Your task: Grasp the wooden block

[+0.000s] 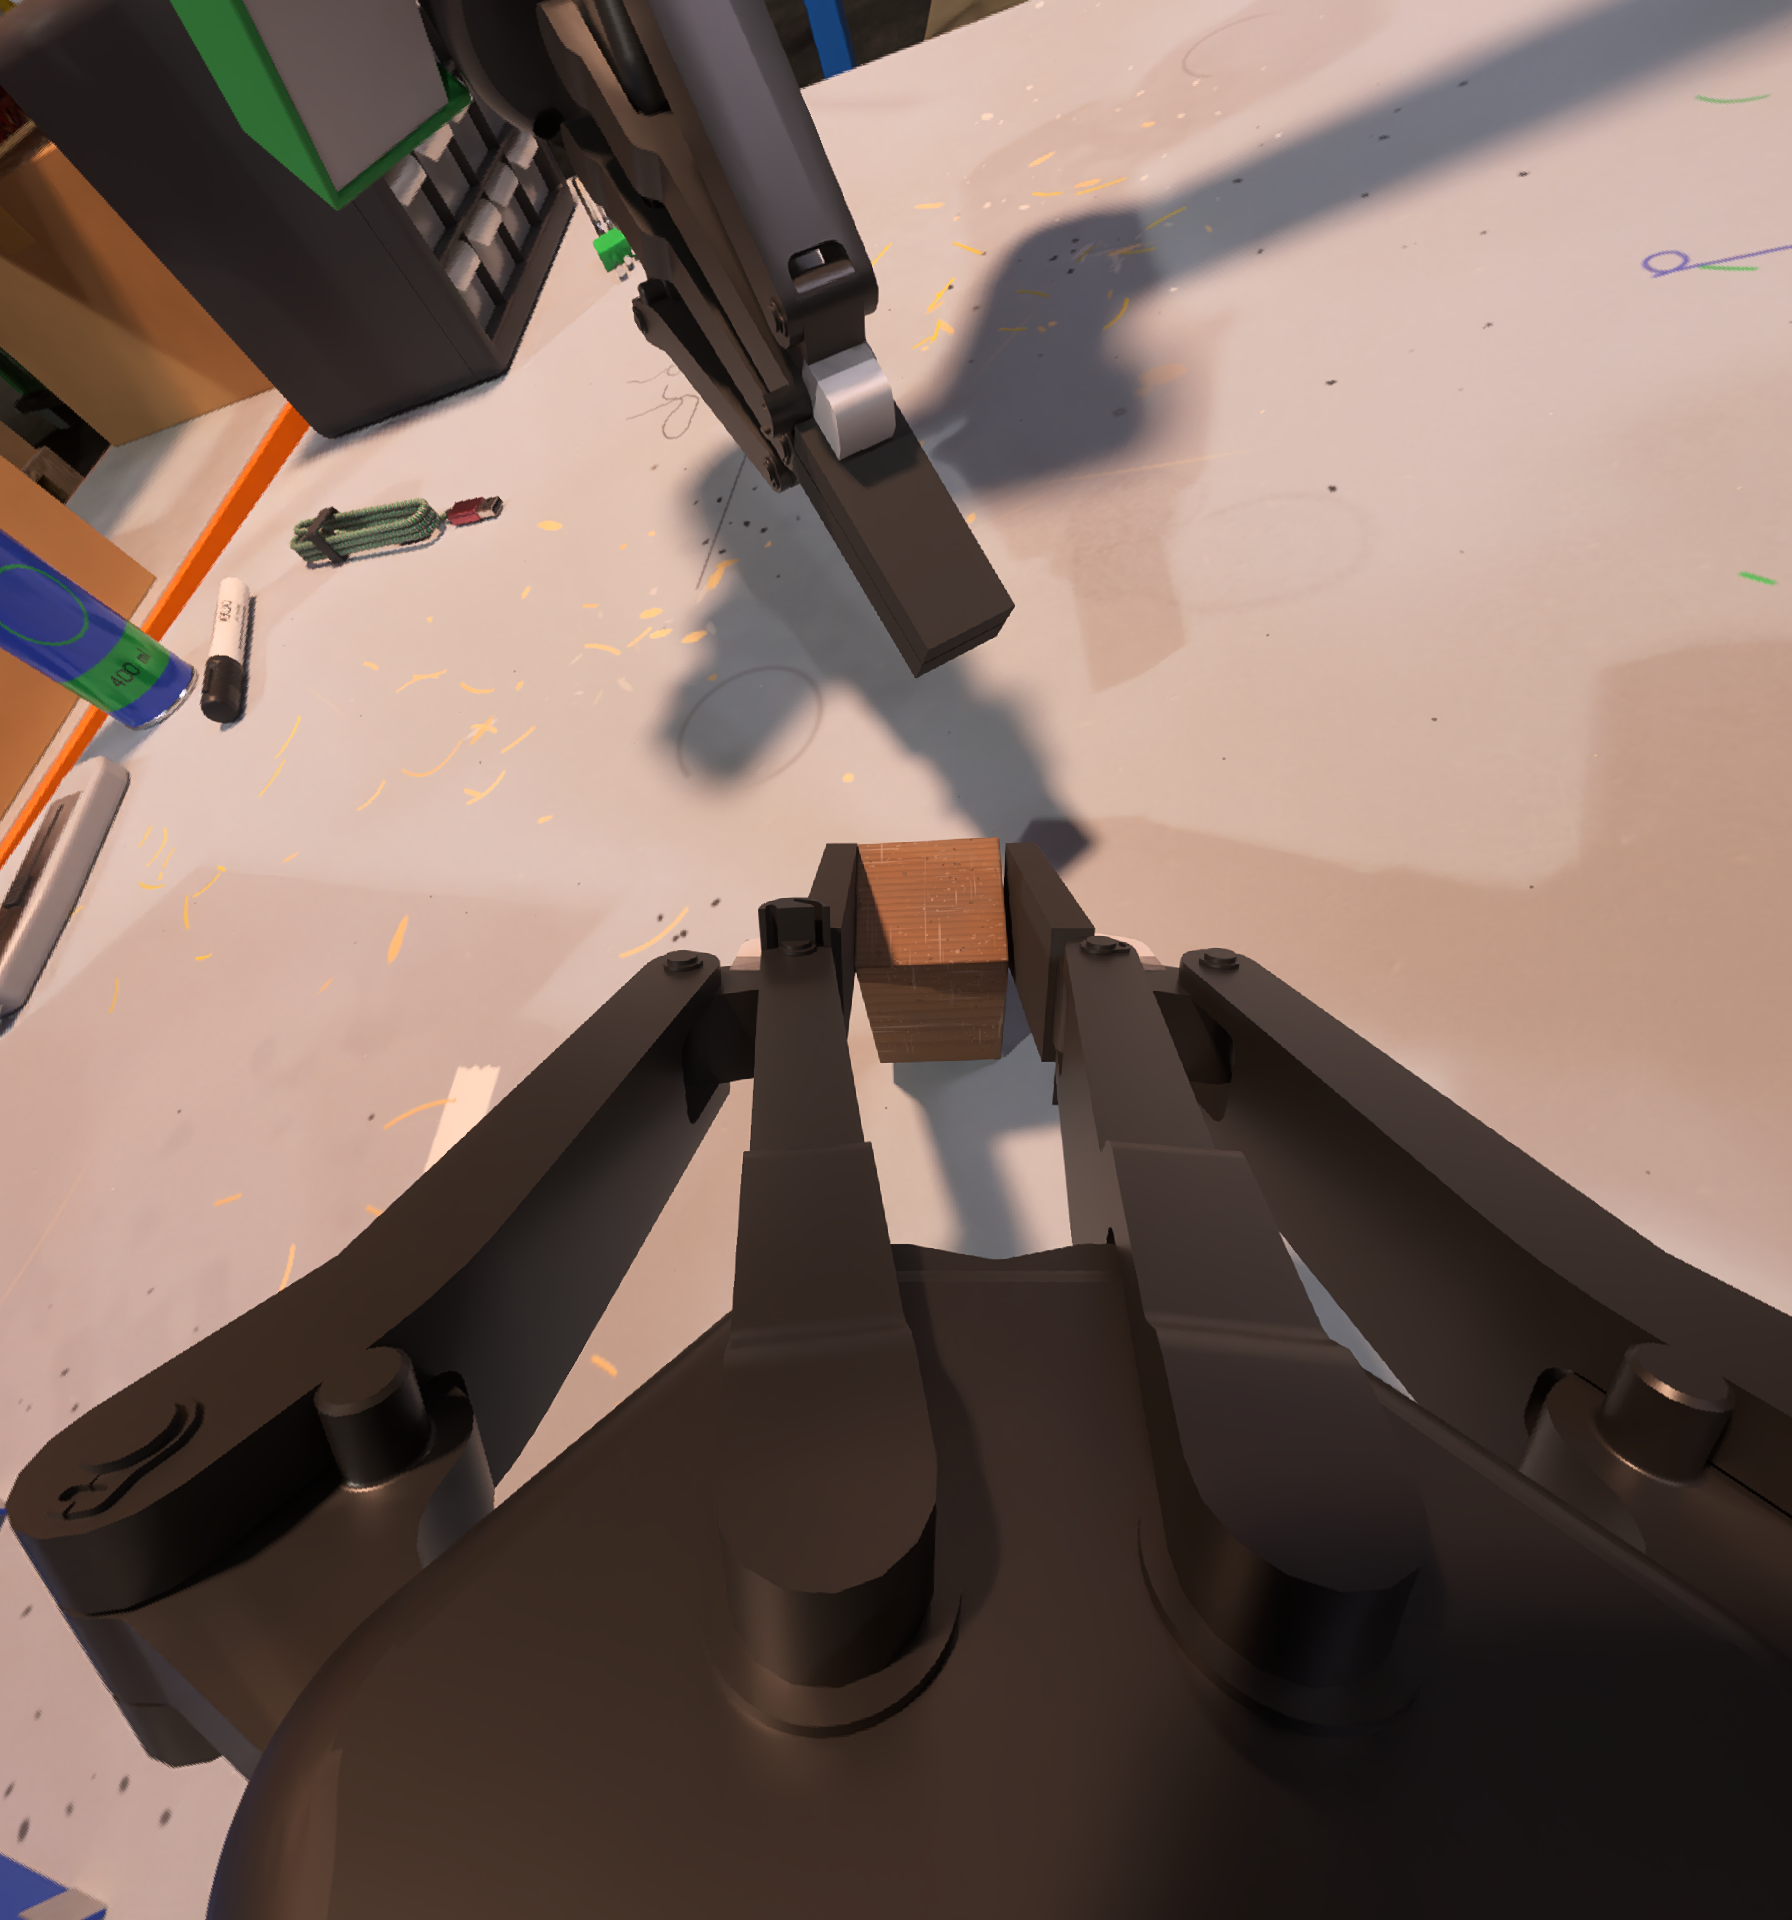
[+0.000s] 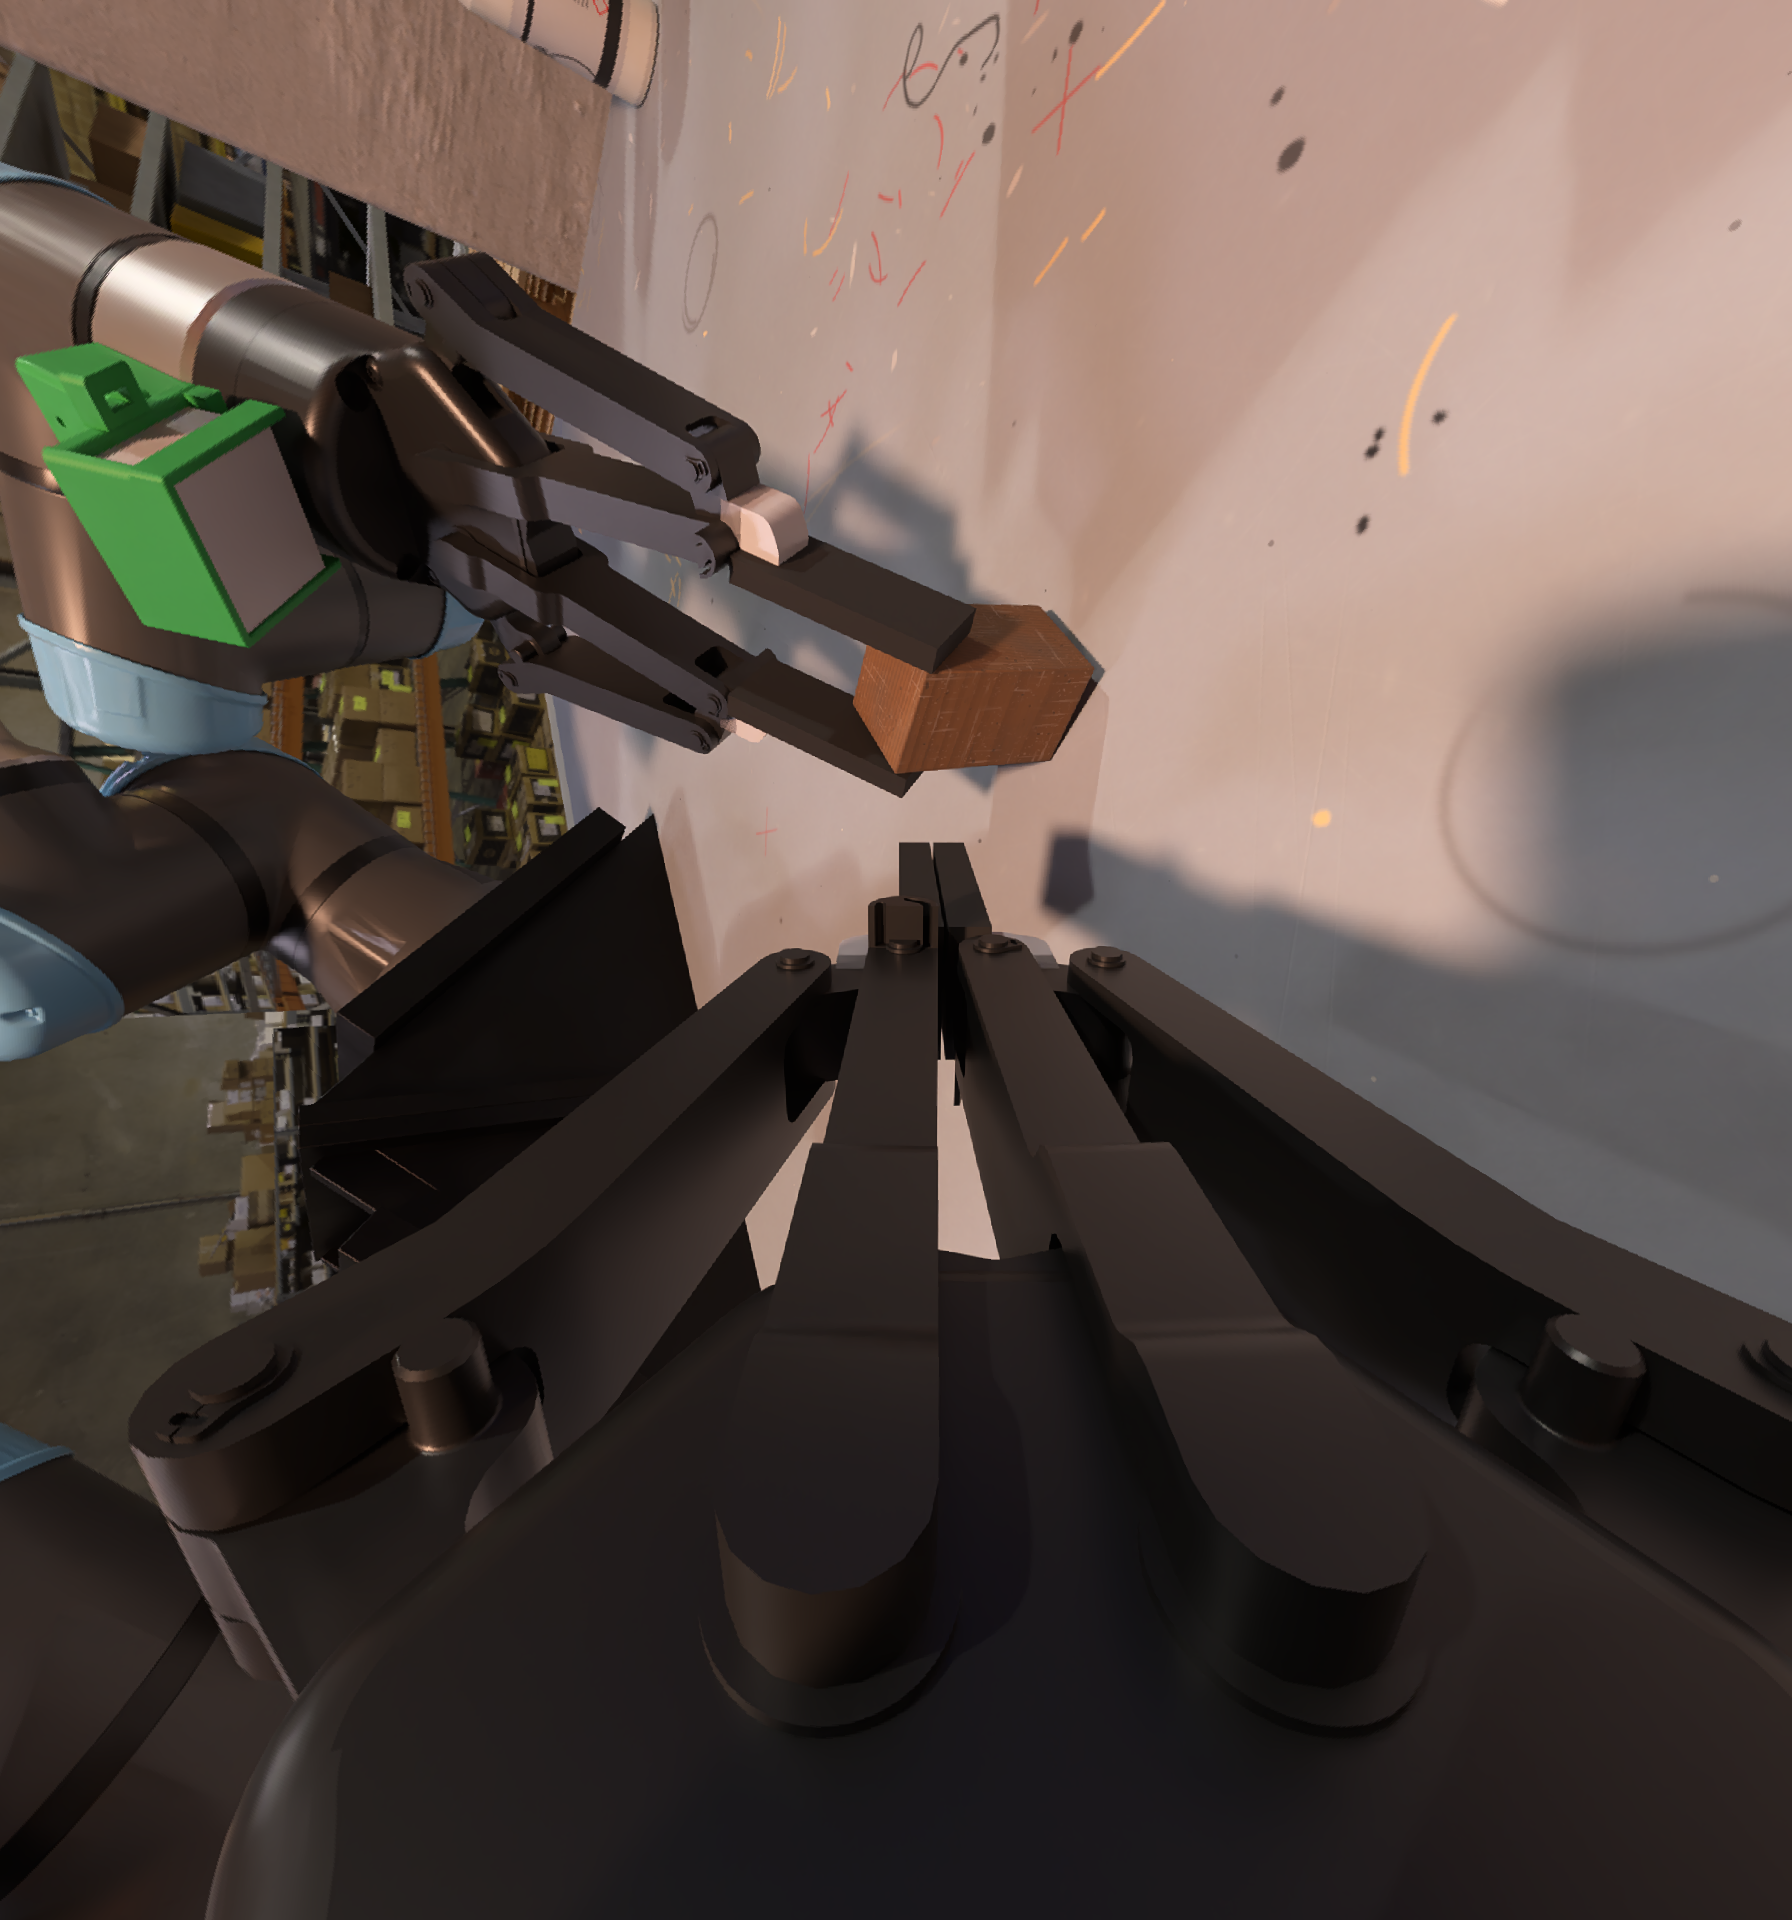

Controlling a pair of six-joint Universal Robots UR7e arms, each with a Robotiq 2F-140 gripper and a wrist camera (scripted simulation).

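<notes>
The wooden block (image 1: 931, 940) is a small brown cube held between the two fingers of my left gripper (image 1: 931, 883), which is shut on it just above the table. The right wrist view shows the same block (image 2: 975, 691) clamped by the left gripper (image 2: 933, 691) from the side. My right gripper (image 2: 936, 868) is shut and empty, its fingertips pressed together a little short of the block. It also shows in the left wrist view (image 1: 959, 613), hanging above the table beyond the block.
A dark drawer cabinet (image 1: 352, 260) stands at the back left. A coiled green cable (image 1: 372, 530), a marker (image 1: 227, 649), a blue spray can (image 1: 61, 623) and a utility knife (image 1: 40, 894) lie along the left. The white table (image 1: 1391, 727) stretches right.
</notes>
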